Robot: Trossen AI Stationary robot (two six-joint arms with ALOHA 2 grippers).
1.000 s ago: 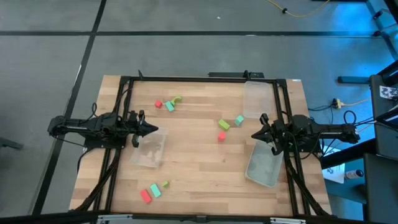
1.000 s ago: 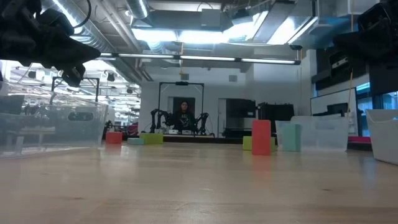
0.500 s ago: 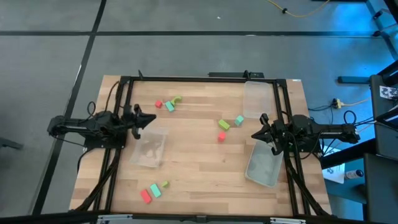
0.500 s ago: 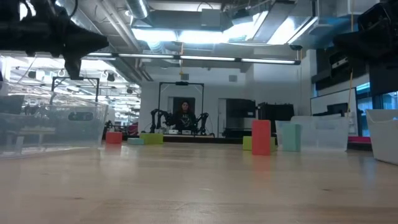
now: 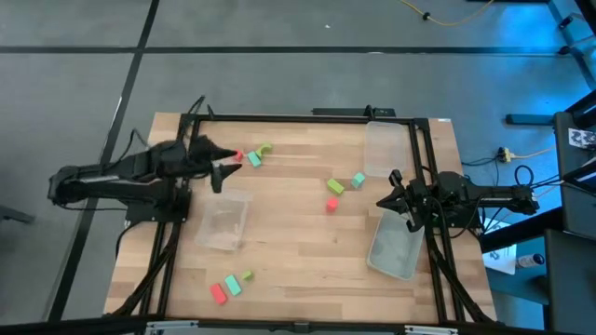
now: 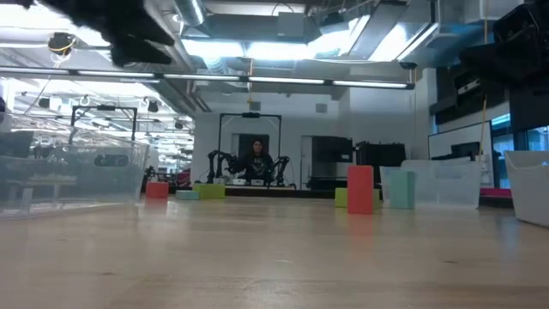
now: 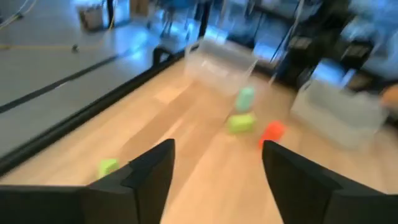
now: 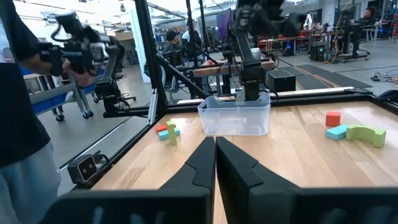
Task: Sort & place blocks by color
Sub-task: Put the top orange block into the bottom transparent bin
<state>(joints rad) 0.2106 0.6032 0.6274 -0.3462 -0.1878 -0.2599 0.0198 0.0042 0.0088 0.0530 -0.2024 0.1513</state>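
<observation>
Three clear trays (image 5: 223, 221) rest on the wooden surface (image 5: 298, 251). Left tool (image 5: 226, 163), fingers spread wide and empty, hovers near the far red block (image 5: 238, 155). Right tool (image 5: 382, 202) sits pinched closed beside another tray. Remaining blocks (image 5: 335, 187) lie scattered in small clusters.

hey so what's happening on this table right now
A two-armed robot is at a wooden table strewn with small red, yellow-green and teal blocks in three clusters. Its left end effector, fingers open and empty, is beside the far-left cluster: a small red block, a teal block and a curved yellow-green block. The right end effector waits shut at the right side. The three clear plastic trays, including the one near the left arm, look empty.
</observation>
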